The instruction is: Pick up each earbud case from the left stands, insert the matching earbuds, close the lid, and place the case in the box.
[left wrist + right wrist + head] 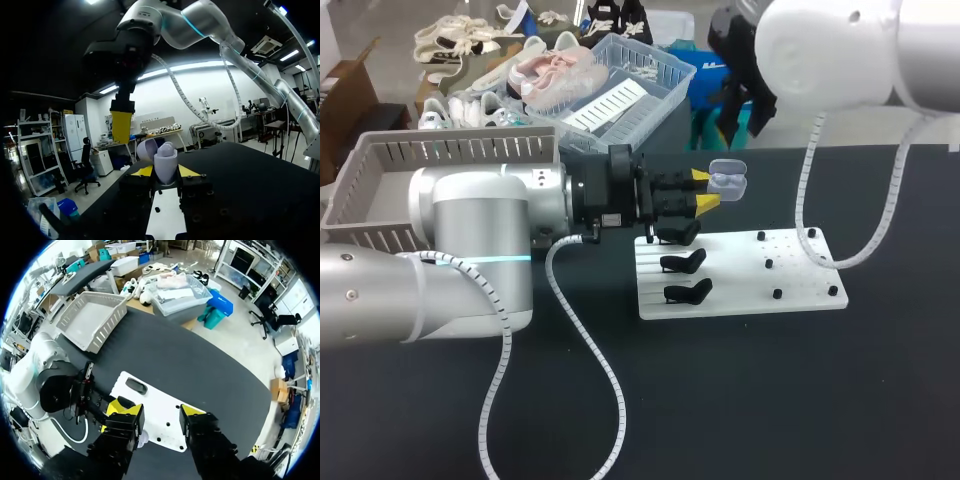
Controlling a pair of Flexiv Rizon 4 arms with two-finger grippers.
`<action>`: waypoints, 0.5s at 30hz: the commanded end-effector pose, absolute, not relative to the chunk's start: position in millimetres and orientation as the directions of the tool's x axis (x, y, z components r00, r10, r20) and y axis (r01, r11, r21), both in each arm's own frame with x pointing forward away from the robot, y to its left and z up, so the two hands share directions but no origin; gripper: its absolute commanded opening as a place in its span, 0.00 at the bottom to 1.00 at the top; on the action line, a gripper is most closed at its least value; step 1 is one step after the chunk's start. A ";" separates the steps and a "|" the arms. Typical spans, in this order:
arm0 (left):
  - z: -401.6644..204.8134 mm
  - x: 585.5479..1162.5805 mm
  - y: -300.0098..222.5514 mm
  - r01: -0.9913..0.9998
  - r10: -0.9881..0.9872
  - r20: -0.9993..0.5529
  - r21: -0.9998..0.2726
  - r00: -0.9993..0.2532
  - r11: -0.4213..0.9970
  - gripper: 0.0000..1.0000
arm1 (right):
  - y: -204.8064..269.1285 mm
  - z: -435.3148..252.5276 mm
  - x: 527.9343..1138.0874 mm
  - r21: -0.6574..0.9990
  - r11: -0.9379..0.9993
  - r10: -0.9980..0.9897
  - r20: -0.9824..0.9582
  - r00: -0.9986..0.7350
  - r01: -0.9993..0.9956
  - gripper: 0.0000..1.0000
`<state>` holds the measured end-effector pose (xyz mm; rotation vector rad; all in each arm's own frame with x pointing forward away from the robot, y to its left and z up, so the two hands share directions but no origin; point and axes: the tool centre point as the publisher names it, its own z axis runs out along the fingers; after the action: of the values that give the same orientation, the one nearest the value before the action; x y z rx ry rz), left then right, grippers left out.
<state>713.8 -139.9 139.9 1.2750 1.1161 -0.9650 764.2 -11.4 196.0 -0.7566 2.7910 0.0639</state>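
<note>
Robotics lab: left arm (pixel 470 230), right arm (pixel 840 45), worktable (pixel 770 400).

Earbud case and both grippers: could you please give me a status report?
Left gripper shut on earbud case, lid open, above the white board. Right gripper open, empty, overhead. No obstruction seen.

No text, label, number or sign can be read on anything on the table (pixel 770 400).
</note>
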 end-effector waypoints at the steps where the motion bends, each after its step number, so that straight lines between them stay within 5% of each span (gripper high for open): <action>1: 139.8 713.3 -140.1 0.972 0.053 -0.975 0.220 0.216 0.082 0.00 | -11.0 190.6 765.1 -0.019 0.863 -0.494 -0.240 -0.836 -0.505 0.43; 15: 139.8 713.3 -140.1 0.972 0.053 -0.975 0.220 0.216 0.082 0.00 | -16.6 185.3 749.6 0.000 0.865 -0.488 -0.236 -0.840 -0.502 0.42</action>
<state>713.8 -139.9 139.9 1.2750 1.1161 -0.9650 757.8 -12.8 184.8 -0.7641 2.8248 0.0872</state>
